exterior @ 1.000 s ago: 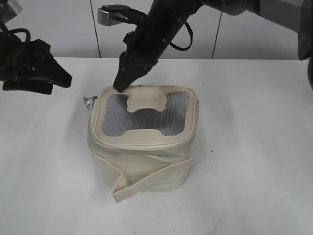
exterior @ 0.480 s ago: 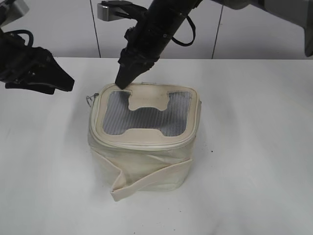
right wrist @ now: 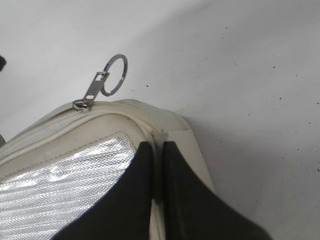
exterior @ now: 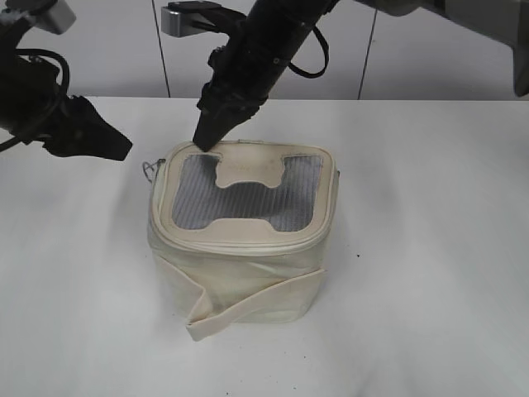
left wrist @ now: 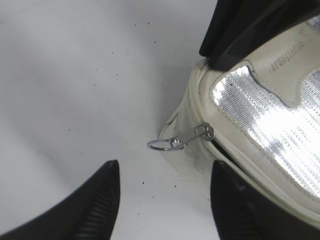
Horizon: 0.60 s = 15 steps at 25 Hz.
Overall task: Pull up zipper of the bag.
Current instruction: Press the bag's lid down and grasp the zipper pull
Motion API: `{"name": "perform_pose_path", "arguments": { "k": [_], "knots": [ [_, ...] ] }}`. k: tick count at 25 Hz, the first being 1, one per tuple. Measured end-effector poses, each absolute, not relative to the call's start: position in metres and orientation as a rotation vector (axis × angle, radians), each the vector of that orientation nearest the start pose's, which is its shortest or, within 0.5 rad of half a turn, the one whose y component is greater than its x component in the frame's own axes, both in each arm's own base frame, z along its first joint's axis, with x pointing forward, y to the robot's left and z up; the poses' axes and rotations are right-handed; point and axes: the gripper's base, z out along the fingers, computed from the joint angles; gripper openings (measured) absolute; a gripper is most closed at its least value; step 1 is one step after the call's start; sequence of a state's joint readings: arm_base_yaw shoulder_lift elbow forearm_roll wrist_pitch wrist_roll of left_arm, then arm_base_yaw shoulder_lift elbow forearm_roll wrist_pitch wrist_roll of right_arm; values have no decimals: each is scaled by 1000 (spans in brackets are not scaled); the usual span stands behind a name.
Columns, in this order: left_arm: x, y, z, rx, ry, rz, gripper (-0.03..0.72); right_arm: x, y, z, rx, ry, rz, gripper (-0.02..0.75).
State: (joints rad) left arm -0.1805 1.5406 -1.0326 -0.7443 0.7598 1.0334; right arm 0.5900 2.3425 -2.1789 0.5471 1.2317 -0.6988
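Note:
The cream bag [exterior: 240, 265] stands mid-table, its mesh top facing up. The zipper track [exterior: 240, 241] runs round the top panel. A silver slider with a ring pull [exterior: 150, 169] sticks out at the bag's left corner; it also shows in the left wrist view [left wrist: 180, 141] and the right wrist view [right wrist: 102, 82]. A dark gap in the track [left wrist: 216, 146] starts at the slider. My left gripper [exterior: 120, 147] [left wrist: 165, 167] is open, just left of the ring and not touching it. My right gripper [exterior: 202, 139] [right wrist: 157, 145] is shut on the bag's back-left top rim, with cream fabric between its tips.
The white table [exterior: 430, 248] carries the bag. The loose cream strap [exterior: 248, 302] hangs around the bag's front and ends on the table. A white panelled wall [exterior: 124, 50] stands behind the table.
My left gripper has moved right and slightly down, closer to the ring pull. The right gripper stays on the bag's back-left rim. The bag has not moved.

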Motion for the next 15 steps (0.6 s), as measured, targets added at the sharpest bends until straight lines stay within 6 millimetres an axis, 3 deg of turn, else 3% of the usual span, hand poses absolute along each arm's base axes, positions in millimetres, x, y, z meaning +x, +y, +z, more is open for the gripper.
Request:
{"name": "perform_pose_path", "arguments": {
  "k": [6,15],
  "knots": [
    [301,-99,243,1004,2325,-517,534,391,316,226,-1528,2302,741,29],
    [305,-115,230,1192,2236,-446,547,391,316,226,-1529,2302,736,28]
  ]
}}
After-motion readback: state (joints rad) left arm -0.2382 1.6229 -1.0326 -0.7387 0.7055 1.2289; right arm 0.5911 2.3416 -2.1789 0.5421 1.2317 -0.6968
